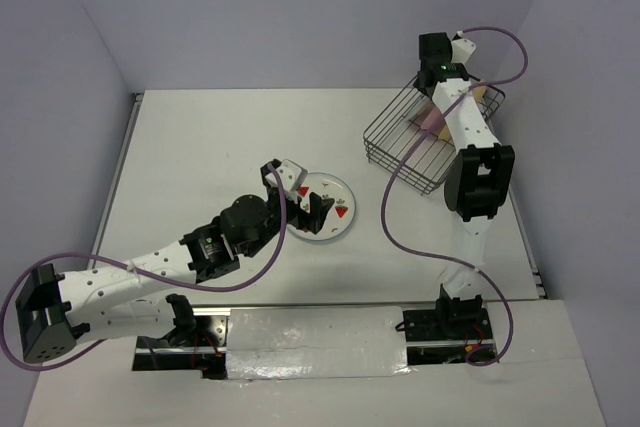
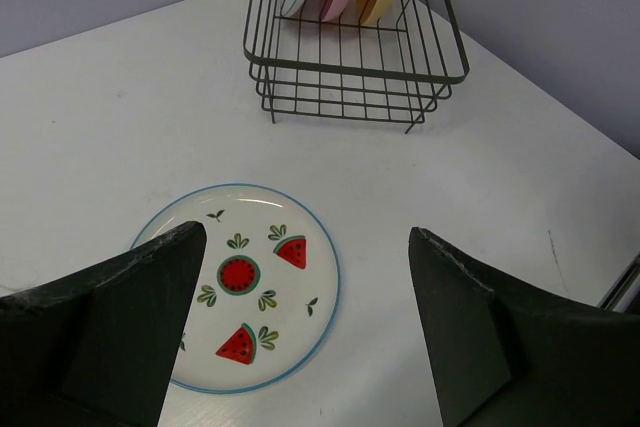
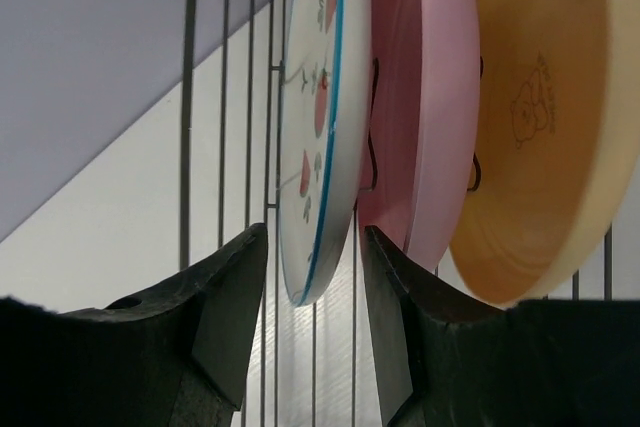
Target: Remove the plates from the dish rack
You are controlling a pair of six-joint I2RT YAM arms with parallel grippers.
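Three racked plates: printed white (image 3: 315, 127), pink (image 3: 420, 97), yellow-orange (image 3: 540, 117), upright.
Wire dish rack (image 1: 405, 142): 1 o'clock on table.
Left claw (image 2: 305, 237): wide, over flat watermelon plate (image 2: 240, 277).
Right claw (image 3: 315, 237): narrow, straddling printed rim.

- Two white-shelled arms, left arm (image 1: 112, 287) and right arm (image 1: 468, 132), with black joint housings.
- Purple cables (image 1: 385, 212) trail off each.
- Dark, matte, wedge-shaped fingers (image 2: 140, 317).

Your right gripper (image 3: 315, 239) straddles the white, blue-rimmed, red-printed plate (image 3: 320, 97) standing in the black wire dish rack (image 3: 188, 97): slim gap each side. Plain pink plate (image 3: 425, 97) stands just beside one finger (image 3: 395, 297), pale yellow-orange plate (image 3: 540, 127) just past it. Wire uprights fence the far side. Left gripper (image 2: 307, 235): bare white table (image 2: 100, 127) ahead up to the rack, flat watermelon-print plate (image 2: 250, 277) beneath
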